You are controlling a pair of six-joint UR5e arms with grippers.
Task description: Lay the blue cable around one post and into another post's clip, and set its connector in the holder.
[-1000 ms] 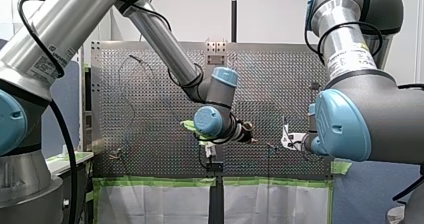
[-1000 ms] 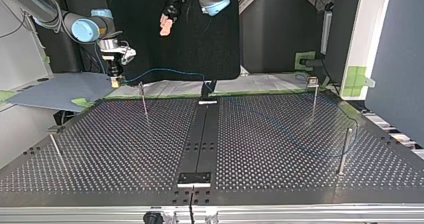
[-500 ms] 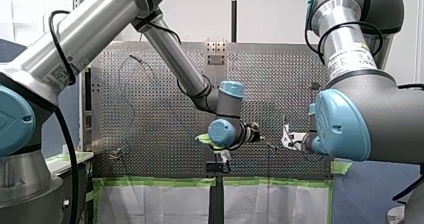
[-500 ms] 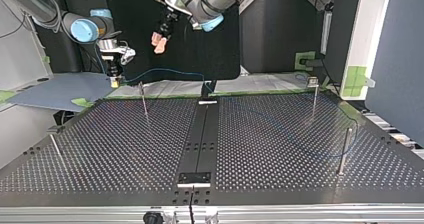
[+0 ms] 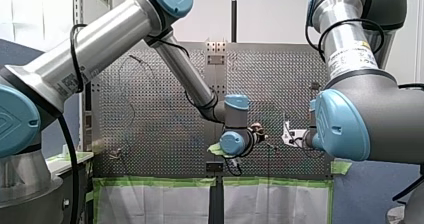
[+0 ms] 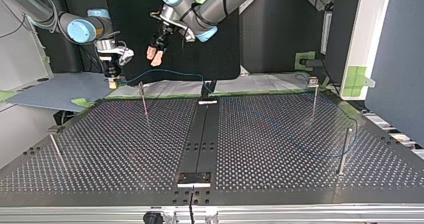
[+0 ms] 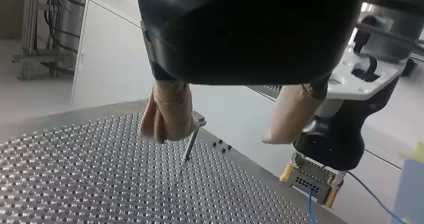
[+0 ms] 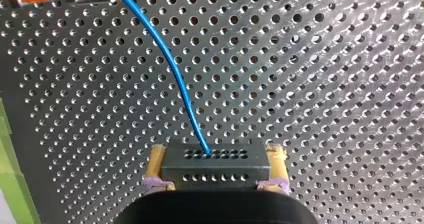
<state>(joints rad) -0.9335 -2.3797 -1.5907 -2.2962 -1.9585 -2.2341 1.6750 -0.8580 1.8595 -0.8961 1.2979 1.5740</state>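
Left pincer (image 6: pixel 154 57) shifted toward lower left of top view, released, empty. Right pincer (image 6: pixel 112 80) clenches connector (image 8: pixel 212 165). Blue cable (image 6: pixel 165 73) routing judged pending.

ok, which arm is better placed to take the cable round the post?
Right, likely. Its claw holds the connector, with the cable trailing from it, near a post. The left claw is open and empty, up off the table.
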